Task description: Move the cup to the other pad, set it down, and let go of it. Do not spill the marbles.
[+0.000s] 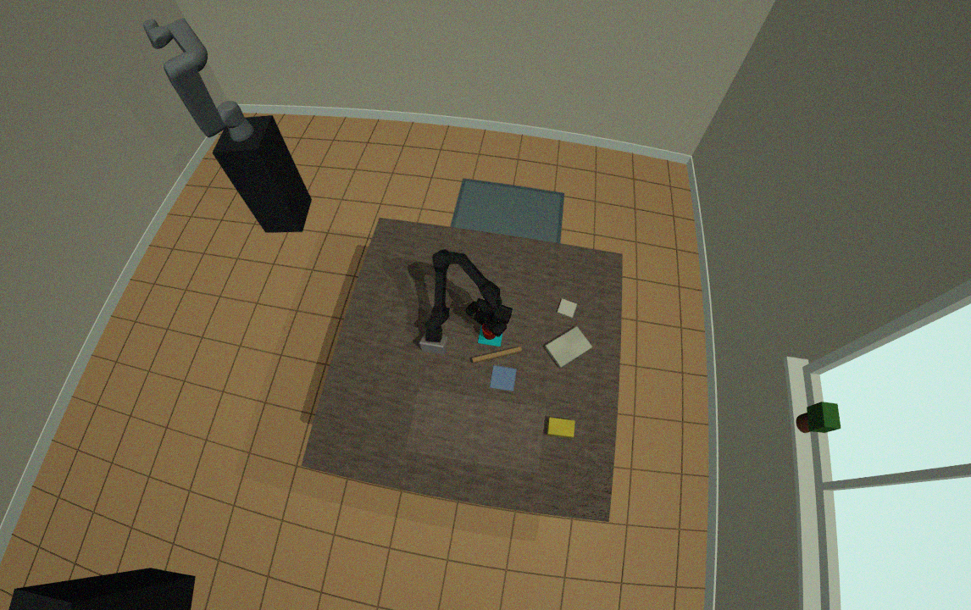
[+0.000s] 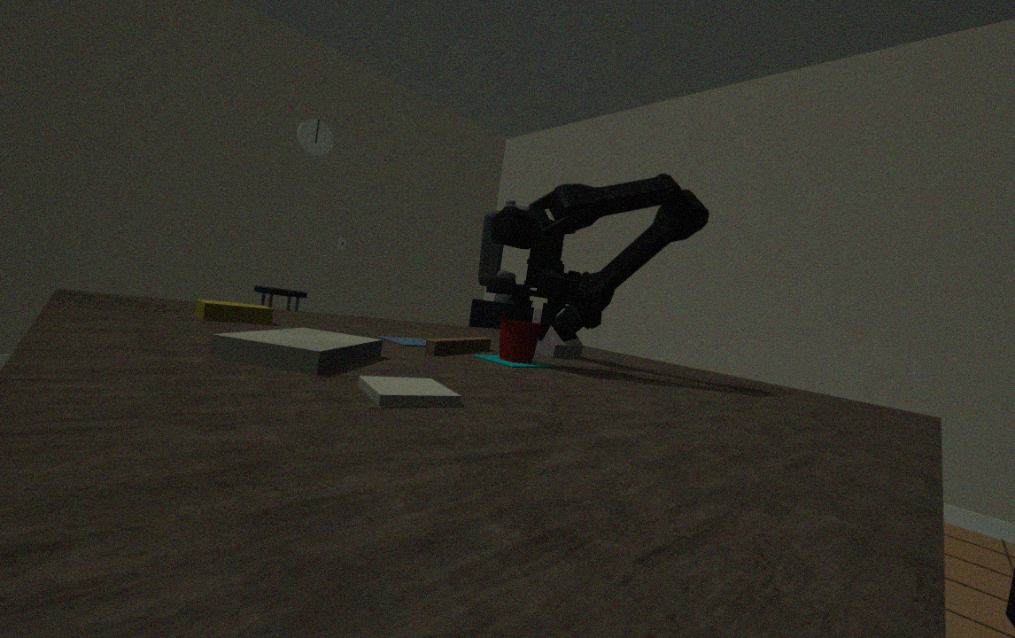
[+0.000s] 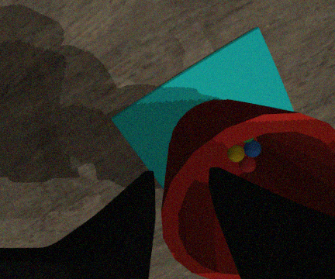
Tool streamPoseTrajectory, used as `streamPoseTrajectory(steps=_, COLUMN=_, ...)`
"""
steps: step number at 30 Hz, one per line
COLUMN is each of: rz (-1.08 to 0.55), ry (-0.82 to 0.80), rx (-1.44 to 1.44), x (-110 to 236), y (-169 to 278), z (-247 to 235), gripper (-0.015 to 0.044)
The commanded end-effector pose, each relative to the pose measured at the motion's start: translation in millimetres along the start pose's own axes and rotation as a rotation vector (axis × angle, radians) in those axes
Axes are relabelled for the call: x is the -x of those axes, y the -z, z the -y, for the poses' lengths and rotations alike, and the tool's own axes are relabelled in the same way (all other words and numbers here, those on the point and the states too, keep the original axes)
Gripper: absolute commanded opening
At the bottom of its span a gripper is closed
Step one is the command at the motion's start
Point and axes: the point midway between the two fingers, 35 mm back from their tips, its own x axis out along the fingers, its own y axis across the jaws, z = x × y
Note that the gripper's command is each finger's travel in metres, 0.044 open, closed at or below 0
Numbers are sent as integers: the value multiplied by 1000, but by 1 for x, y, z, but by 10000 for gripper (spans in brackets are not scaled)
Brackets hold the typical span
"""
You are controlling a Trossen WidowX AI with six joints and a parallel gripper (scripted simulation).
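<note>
The red cup [image 1: 487, 332] [image 2: 517, 339] [image 3: 291, 126] stands upright on the teal pad [image 1: 480, 341] [image 2: 505, 361] [image 3: 235, 77]. Marbles lie inside it, among them a yellow marble [image 3: 236, 153] and a blue marble [image 3: 253, 148]. My gripper [image 1: 493, 324] [image 2: 530, 314] [image 3: 181, 178] is open and straddles the cup's near wall, one finger outside and one inside, with a gap on each side of the rim. The light blue pad [image 1: 502, 377] [image 2: 404, 340] lies bare, nearer the table's middle.
A wooden stick [image 1: 496, 354] [image 2: 457, 346] lies between the two pads. A large white slab [image 1: 568, 346] [image 2: 297, 347], a small white block [image 1: 566, 307] [image 2: 408, 390] and a yellow block [image 1: 560, 427] [image 2: 234, 311] lie farther off on the table.
</note>
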Motion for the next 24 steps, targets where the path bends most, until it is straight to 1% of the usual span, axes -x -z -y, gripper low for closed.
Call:
streamPoseTrajectory(steps=1, rz=-1, ry=2, rx=2, x=4, y=0, z=1, gripper=128)
streamPoseTrajectory(steps=24, rz=1, ry=2, rx=-1, x=33, y=0, z=1, gripper=128)
